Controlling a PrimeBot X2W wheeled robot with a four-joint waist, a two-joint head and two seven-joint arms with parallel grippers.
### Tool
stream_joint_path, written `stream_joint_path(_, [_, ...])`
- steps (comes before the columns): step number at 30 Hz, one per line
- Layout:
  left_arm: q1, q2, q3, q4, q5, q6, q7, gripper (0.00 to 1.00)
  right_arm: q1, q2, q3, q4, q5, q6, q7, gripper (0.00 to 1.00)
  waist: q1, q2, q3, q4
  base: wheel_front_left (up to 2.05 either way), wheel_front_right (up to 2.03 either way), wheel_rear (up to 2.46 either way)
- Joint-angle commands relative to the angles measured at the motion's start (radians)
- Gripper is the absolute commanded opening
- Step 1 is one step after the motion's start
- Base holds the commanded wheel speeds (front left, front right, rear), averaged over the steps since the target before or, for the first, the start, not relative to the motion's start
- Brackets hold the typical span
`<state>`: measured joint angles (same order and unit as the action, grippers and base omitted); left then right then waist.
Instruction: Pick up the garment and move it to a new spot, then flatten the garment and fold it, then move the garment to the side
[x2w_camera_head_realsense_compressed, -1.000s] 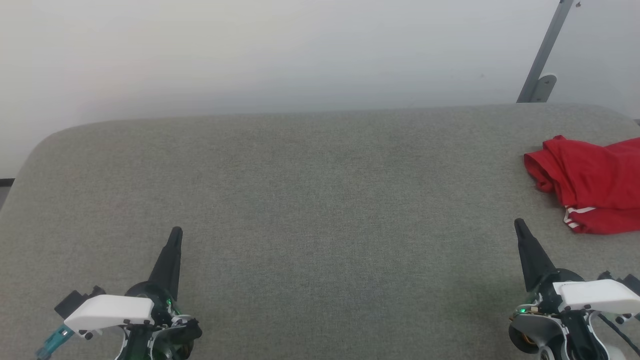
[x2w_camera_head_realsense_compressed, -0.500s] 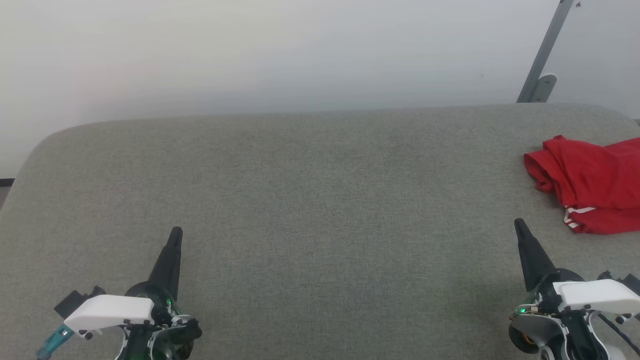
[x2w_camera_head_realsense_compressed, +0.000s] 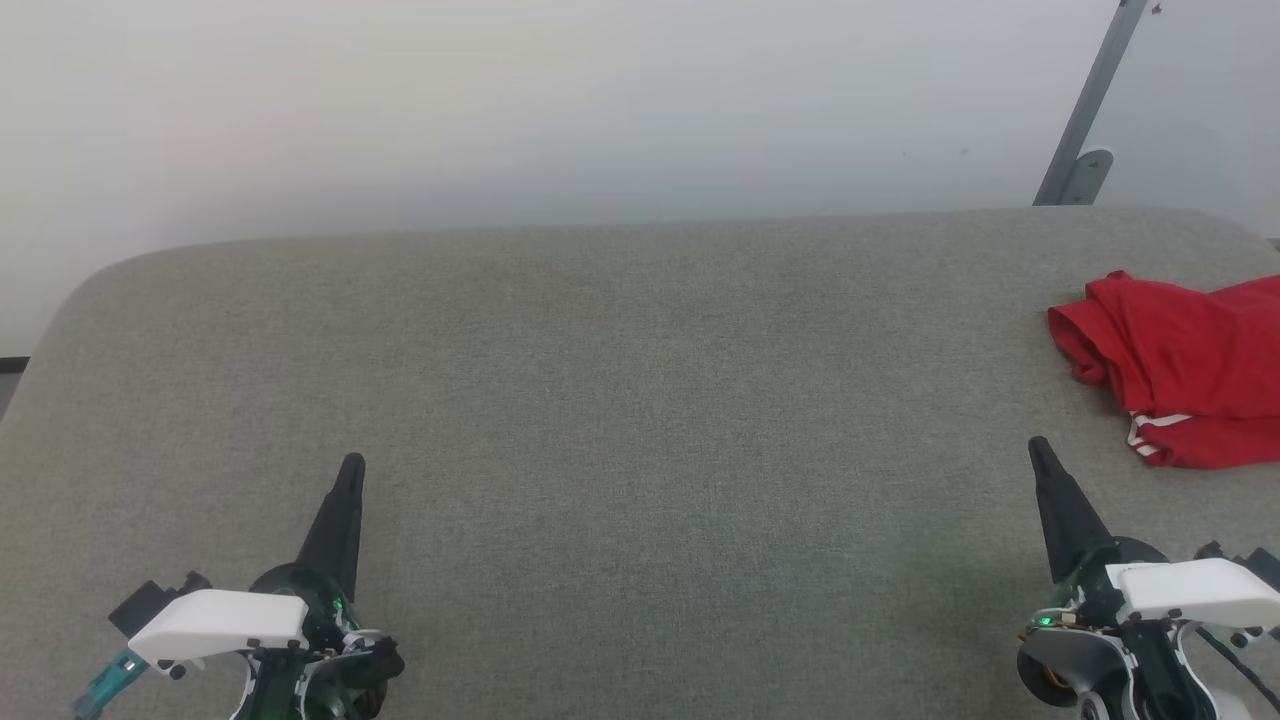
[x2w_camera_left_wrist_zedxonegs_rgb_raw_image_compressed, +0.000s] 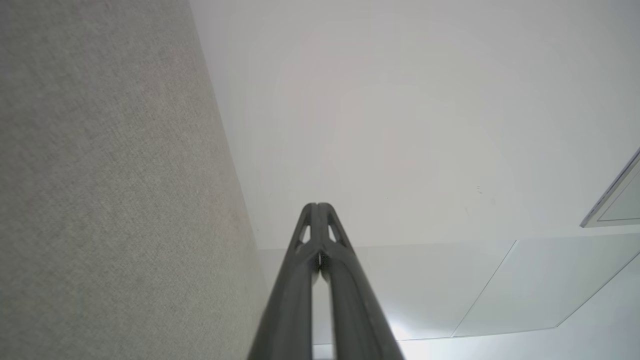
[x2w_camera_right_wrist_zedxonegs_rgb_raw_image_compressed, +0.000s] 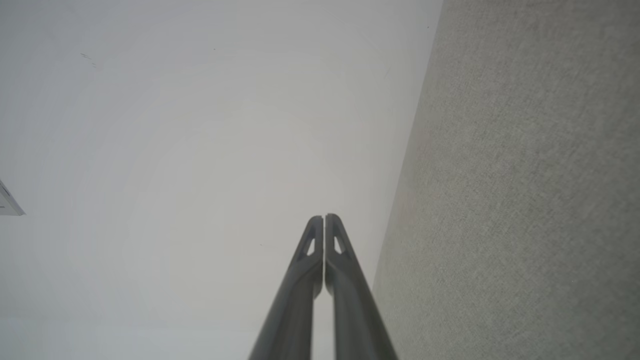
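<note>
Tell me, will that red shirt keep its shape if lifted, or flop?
Likely floppy: the garment lies bunched in soft folds, so it should hang from wherever it is pinched. It looks thin, so probably light. Pushed across the woven grey surface, it would probably wrinkle rather than slide.

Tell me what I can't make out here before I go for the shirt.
- Shirt, head view: its right part is cut off by the picture's right edge, so its full spread is unknown.
- Shirt's front or back: crumpled folds hide any print; cannot tell which side is up.
- Table, head view: right end and near edge run out of frame.
</note>
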<state>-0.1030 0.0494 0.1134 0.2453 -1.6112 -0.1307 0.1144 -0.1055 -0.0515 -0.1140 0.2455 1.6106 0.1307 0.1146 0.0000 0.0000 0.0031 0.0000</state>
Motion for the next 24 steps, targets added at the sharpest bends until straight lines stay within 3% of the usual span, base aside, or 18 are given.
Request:
stream_joint_path(1, [-0.011, -0.001, 0.000, -0.001, -0.003, 0.000, 0.003, 0.00, -0.005, 0.003, 0.001, -0.003, 0.004, 0.000, 0.003, 0.00, 0.0000, 0.0000, 0.000, 0.000, 0.00, 0.00, 0.00])
stream_joint_path(24, [-0.011, -0.001, 0.000, -0.001, -0.003, 0.000, 0.003, 0.00, -0.005, 0.003, 0.001, -0.003, 0.004, 0.000, 0.003, 0.00, 0.0000, 0.0000, 0.000, 0.000, 0.00, 0.00, 0.00])
